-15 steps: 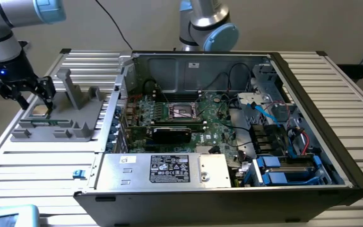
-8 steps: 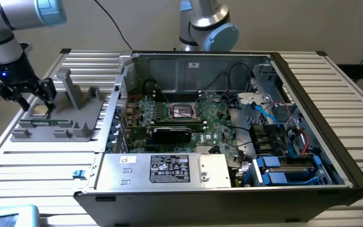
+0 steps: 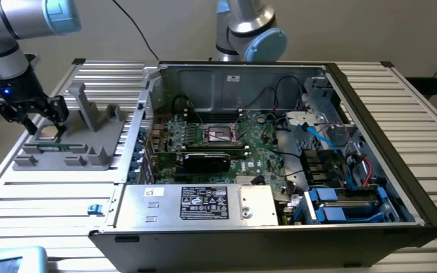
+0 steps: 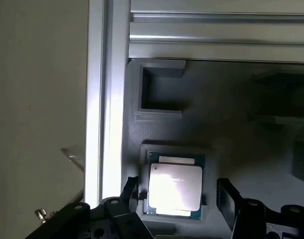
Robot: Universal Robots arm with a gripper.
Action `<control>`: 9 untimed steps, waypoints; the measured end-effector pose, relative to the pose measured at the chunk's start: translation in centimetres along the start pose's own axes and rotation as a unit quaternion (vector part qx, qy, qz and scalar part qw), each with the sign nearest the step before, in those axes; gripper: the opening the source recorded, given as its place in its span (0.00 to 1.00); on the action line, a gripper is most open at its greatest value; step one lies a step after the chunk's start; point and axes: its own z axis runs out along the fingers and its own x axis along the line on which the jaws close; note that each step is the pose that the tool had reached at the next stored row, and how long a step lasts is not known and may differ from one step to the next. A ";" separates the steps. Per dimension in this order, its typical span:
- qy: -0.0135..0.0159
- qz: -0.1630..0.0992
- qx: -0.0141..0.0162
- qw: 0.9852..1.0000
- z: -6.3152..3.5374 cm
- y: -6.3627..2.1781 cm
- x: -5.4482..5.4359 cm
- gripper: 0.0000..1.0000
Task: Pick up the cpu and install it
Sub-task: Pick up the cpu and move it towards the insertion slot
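Note:
The cpu (image 4: 174, 186), a small flat square chip with a pale metal top, lies in a recess of the grey holder (image 4: 231, 124). My gripper (image 4: 179, 199) is open just above it, one black finger (image 4: 131, 191) on each side of the chip, not touching it. In the exterior view the gripper (image 3: 40, 122) hangs over the grey holder (image 3: 74, 148) at the exterior view's left, with the cpu (image 3: 45, 136) just below it. The motherboard's cpu socket (image 3: 220, 133) sits in the middle of the open computer case (image 3: 279, 165).
Upright posts (image 3: 86, 105) rise from the grey holder beside my gripper. A silver power supply box (image 3: 200, 203) with a black label fills the case's near side. A black card (image 3: 207, 160) sits below the socket. Cables and blue drive bays (image 3: 340, 199) crowd the case's right. A second arm (image 3: 245, 28) stands behind.

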 end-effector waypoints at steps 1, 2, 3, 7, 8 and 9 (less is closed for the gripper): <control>0.000 0.000 0.000 1.000 0.05 0.07 0.0 0.74; 0.000 0.000 0.001 1.000 0.09 0.09 0.0 0.74; 0.000 0.000 0.002 1.000 0.14 0.12 0.1 0.74; 0.000 0.000 0.007 1.000 0.30 0.23 0.2 0.74; 0.000 0.000 0.008 1.000 0.32 0.26 0.2 0.74; -0.001 0.000 0.009 1.000 0.37 0.29 0.2 0.74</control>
